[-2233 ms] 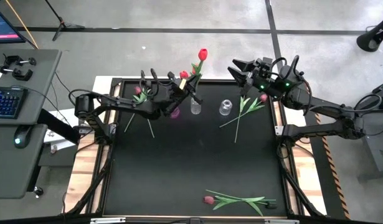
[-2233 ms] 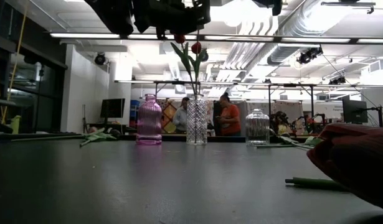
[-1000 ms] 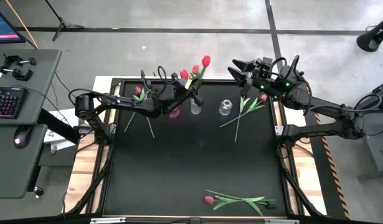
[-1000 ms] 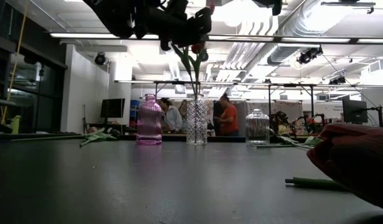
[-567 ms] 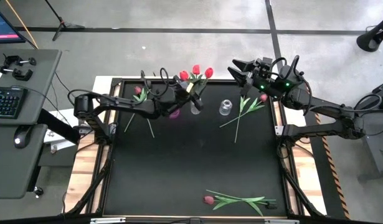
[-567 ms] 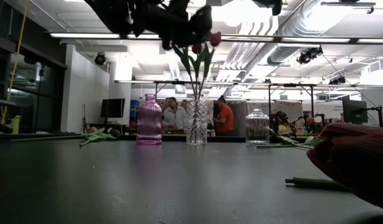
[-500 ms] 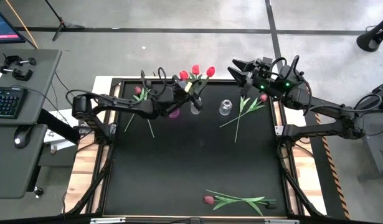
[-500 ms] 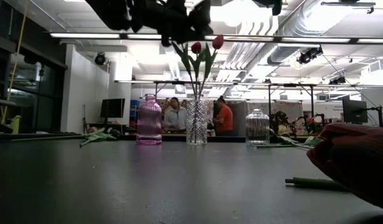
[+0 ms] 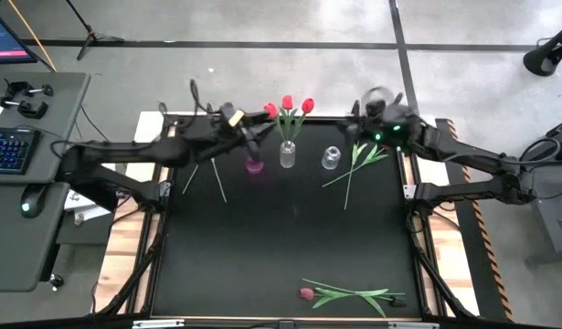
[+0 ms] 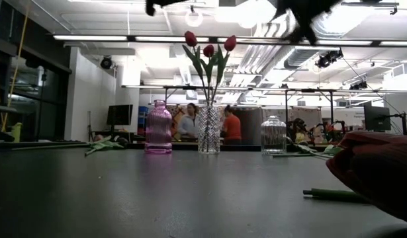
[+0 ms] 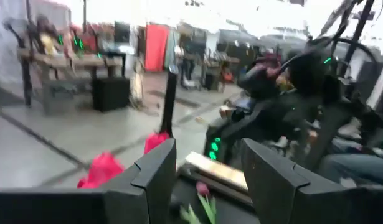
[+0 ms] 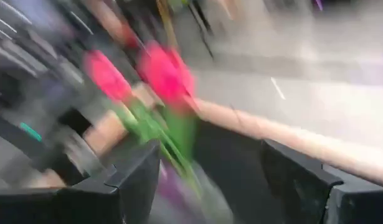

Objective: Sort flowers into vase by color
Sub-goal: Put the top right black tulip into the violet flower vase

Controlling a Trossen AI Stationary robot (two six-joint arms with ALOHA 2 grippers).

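Three red flowers (image 9: pixel 287 103) stand with their stems in the clear cut-glass vase (image 9: pixel 287 154) at the far middle of the table; in the low view their heads (image 10: pixel 209 43) fan out above it (image 10: pixel 208 129). My left gripper (image 9: pixel 259 132) is open just left of them and holds nothing (image 11: pixel 207 180). My right gripper (image 9: pixel 359 113) hovers open (image 12: pixel 210 180) at the far right, over a flower (image 9: pixel 361 157) that lies flat on the table. Other flowers lie flat at the far left (image 9: pixel 206 139) and by the near edge (image 9: pixel 349 294).
A pink vase (image 9: pixel 254 164) stands left of the cut-glass one and a small clear vase (image 9: pixel 330 158) right of it. The middle of the black tabletop (image 9: pixel 281 238) is bare. People stand in the room beyond the table (image 10: pixel 229 124).
My left gripper has opened and let go of the third red flower, then drawn back up and toward the table's left. That flower now stands in the cut-glass vase with the other two. My right arm has started moving and shows blurred.
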